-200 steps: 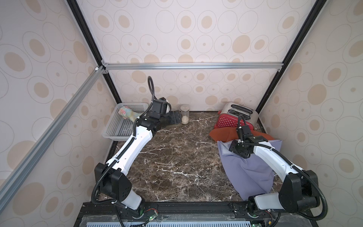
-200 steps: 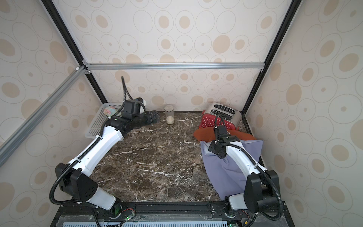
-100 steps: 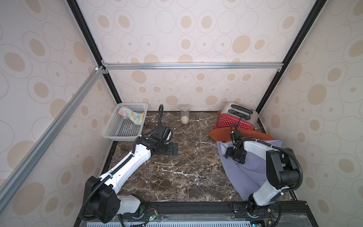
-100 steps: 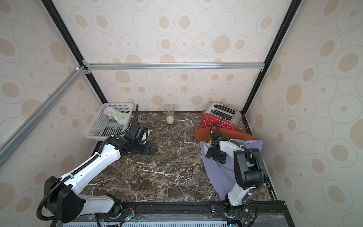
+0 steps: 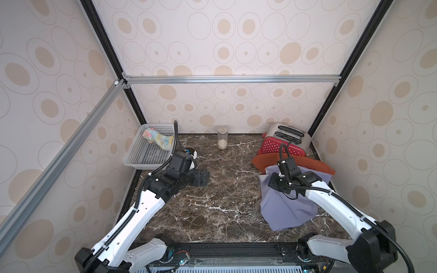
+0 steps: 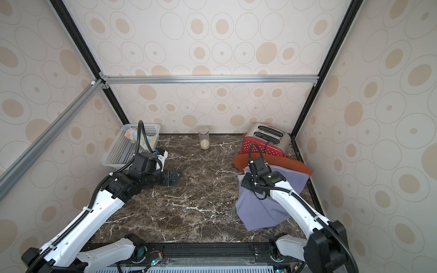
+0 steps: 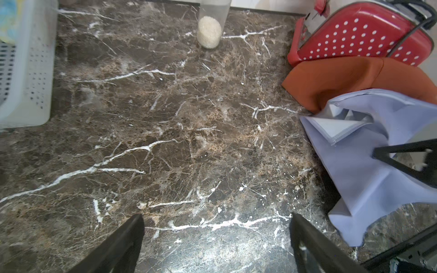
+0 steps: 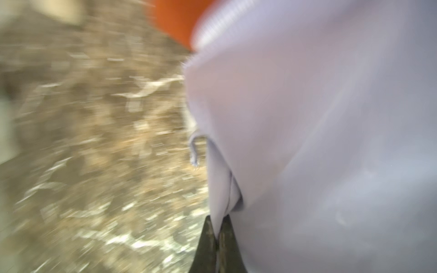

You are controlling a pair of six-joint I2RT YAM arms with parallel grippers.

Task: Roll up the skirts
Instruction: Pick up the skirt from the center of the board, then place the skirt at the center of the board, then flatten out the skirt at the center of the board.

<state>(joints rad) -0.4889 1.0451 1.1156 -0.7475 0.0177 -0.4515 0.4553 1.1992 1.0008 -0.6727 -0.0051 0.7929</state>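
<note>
now | right pincer (image 8: 218, 221) clenched on lavender skirt (image 5: 288, 212) | left pincer (image 7: 216, 216) released | toaster (image 5: 281, 146) behind orange skirt (image 5: 261, 163)

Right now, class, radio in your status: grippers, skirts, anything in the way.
Right gripper shut on purple skirt edge. Left gripper open, empty, over table. Orange skirt partly under purple, by toaster; floral skirt in basket.

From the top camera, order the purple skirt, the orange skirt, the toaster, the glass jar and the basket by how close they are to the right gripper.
1. lavender skirt, pinched in the right gripper
2. rust-orange skirt, just behind the gripper
3. red toaster, back right corner
4. glass jar, back middle
5. white basket, far left
</note>
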